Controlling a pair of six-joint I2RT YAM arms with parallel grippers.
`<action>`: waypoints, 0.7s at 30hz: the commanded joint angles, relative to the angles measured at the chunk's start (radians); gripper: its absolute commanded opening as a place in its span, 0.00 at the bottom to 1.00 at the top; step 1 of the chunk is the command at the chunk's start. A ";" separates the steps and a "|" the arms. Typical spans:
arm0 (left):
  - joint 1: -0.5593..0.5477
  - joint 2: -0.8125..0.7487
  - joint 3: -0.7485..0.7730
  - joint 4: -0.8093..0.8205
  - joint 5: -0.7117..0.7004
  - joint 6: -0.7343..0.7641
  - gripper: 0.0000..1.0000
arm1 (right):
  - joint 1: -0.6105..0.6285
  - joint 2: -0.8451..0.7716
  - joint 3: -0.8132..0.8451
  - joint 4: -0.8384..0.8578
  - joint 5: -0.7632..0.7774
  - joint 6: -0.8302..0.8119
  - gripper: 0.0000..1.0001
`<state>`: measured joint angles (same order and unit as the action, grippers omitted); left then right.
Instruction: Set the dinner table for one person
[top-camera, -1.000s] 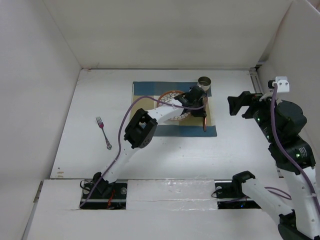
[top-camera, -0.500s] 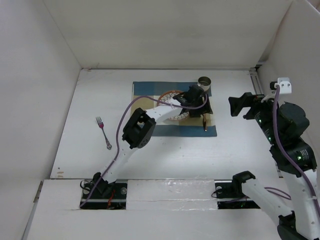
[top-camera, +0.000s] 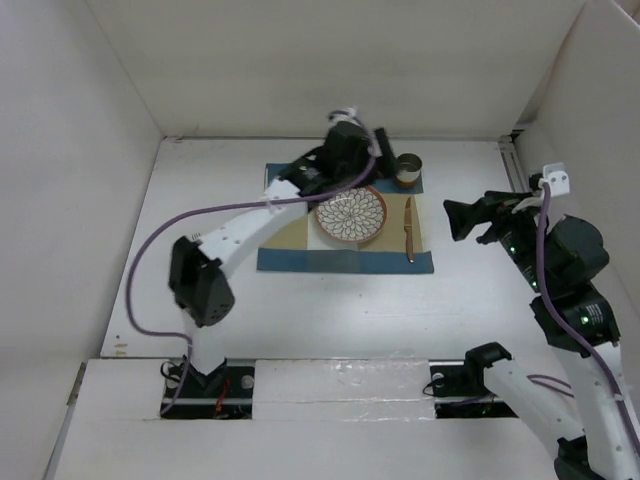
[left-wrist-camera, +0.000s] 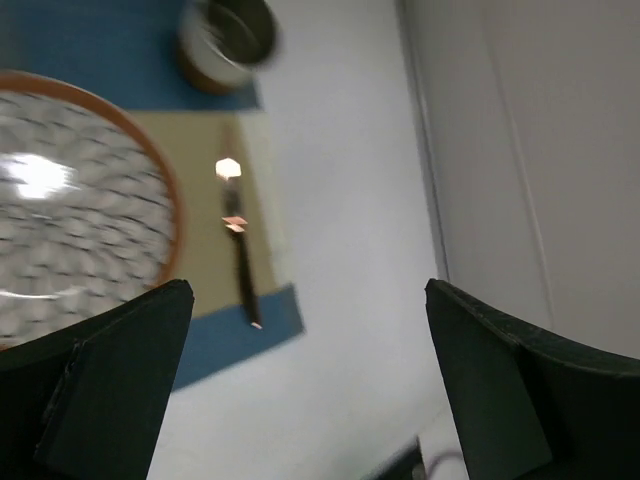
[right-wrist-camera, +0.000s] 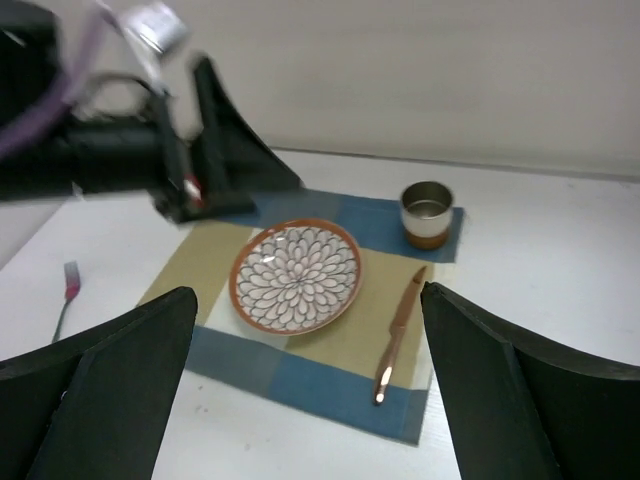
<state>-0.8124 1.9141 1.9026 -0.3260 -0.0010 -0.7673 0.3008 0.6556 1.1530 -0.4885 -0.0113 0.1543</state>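
Blue-checked placemat (top-camera: 300, 262) on the white table (top-camera: 480, 290) is already bearing plate (top-camera: 350, 216), knife (top-camera: 408, 232) and cup (top-camera: 407, 170); the fork (right-wrist-camera: 68, 295) is lying off it, leftward. We are holding left hand (left-wrist-camera: 310, 290) and right hand (right-wrist-camera: 310, 295) apart, empty.

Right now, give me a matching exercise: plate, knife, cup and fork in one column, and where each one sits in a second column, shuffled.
Things:
1. plate
2. knife
3. cup
4. fork

Places:
A. on the bare table, left of the placemat
B. far right corner of the placemat
C. middle of the placemat
D. on the placemat, right of the plate

Pairs: 1-C; 2-D; 3-B; 4-A
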 joint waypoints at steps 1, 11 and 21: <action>0.204 -0.188 -0.255 -0.175 -0.276 -0.004 1.00 | -0.005 0.015 -0.087 0.175 -0.159 -0.002 1.00; 0.807 -0.693 -0.956 -0.104 -0.189 0.005 1.00 | 0.014 0.111 -0.214 0.384 -0.294 0.056 1.00; 0.927 -0.572 -1.198 0.092 -0.145 -0.009 1.00 | 0.058 0.167 -0.262 0.449 -0.288 0.057 1.00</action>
<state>0.1135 1.3243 0.7628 -0.3267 -0.1825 -0.7685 0.3466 0.8150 0.8917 -0.1230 -0.2962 0.2134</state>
